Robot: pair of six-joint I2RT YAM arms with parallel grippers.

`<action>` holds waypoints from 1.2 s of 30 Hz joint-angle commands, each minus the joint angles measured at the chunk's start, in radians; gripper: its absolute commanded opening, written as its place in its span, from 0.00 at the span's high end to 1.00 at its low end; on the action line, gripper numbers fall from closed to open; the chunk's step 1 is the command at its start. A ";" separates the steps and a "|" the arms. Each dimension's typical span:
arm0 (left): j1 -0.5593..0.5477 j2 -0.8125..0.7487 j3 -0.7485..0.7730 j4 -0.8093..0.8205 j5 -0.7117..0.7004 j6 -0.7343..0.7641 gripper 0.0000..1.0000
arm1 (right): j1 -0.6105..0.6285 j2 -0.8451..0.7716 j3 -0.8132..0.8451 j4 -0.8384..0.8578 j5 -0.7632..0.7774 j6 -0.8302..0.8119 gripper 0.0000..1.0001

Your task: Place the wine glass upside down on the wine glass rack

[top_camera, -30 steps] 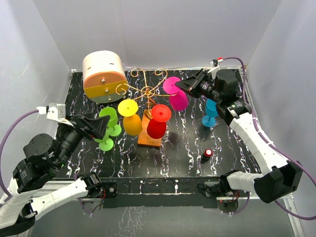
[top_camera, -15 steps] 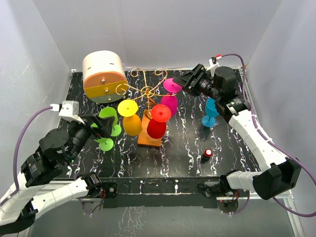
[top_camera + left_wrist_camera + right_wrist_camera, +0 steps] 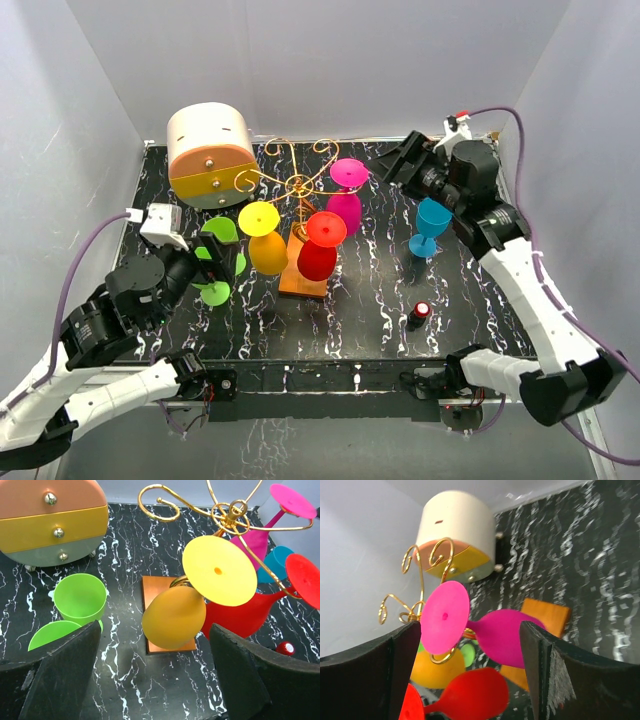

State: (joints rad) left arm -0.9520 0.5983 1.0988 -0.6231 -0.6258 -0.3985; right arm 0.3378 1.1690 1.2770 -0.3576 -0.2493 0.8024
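Observation:
The wine glass rack of gold wire rises from an orange base at the table's middle. A magenta wine glass hangs on it upside down, foot caught in a wire arm, beside a yellow glass and a red glass. My right gripper is open, just right of the magenta glass and clear of it; in the right wrist view the glass shows beyond the spread gripper. My left gripper is open over a green glass, nothing held.
A blue glass stands upright right of the rack. The cream-and-orange drum box sits at the back left. A small red-capped bottle stands near the front right. A second green round shape lies by the green glass.
My right gripper has opened, released the magenta glass and drawn back to the right; the glass now hangs on the rack. My left arm has swung in nearer the green glasses.

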 commanded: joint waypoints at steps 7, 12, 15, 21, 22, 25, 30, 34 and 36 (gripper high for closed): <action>-0.003 -0.032 -0.031 0.017 -0.026 0.005 0.09 | -0.008 -0.098 0.062 -0.281 0.479 -0.269 0.25; -0.003 -0.040 -0.028 0.018 -0.034 0.006 0.01 | -0.015 -0.072 0.014 -0.307 0.605 -0.274 0.27; -0.002 -0.046 -0.029 0.007 -0.031 0.004 0.01 | -0.025 -0.053 -0.034 -0.297 0.618 -0.295 0.37; -0.003 -0.057 -0.029 0.002 -0.023 -0.005 0.01 | -0.051 0.036 -0.073 -0.297 0.524 -0.361 0.46; -0.002 -0.060 -0.030 0.000 -0.022 -0.007 0.01 | -0.055 0.050 -0.077 -0.289 0.514 -0.375 0.46; -0.003 -0.071 -0.031 -0.001 -0.015 -0.015 0.01 | -0.060 0.098 -0.070 -0.282 0.516 -0.403 0.47; -0.002 -0.086 -0.023 -0.005 -0.043 -0.014 0.01 | -0.062 0.148 -0.077 -0.271 0.543 -0.438 0.57; -0.003 -0.090 -0.012 -0.003 -0.052 -0.002 0.01 | -0.063 0.182 -0.089 -0.275 0.563 -0.440 0.62; -0.003 -0.089 -0.009 -0.006 -0.052 0.000 0.01 | -0.062 0.202 -0.095 -0.278 0.557 -0.440 0.64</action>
State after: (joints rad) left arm -0.9524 0.5152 1.0668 -0.6296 -0.6521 -0.4118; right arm 0.2802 1.3487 1.1862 -0.6773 0.2794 0.3851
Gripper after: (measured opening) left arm 0.985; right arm 0.376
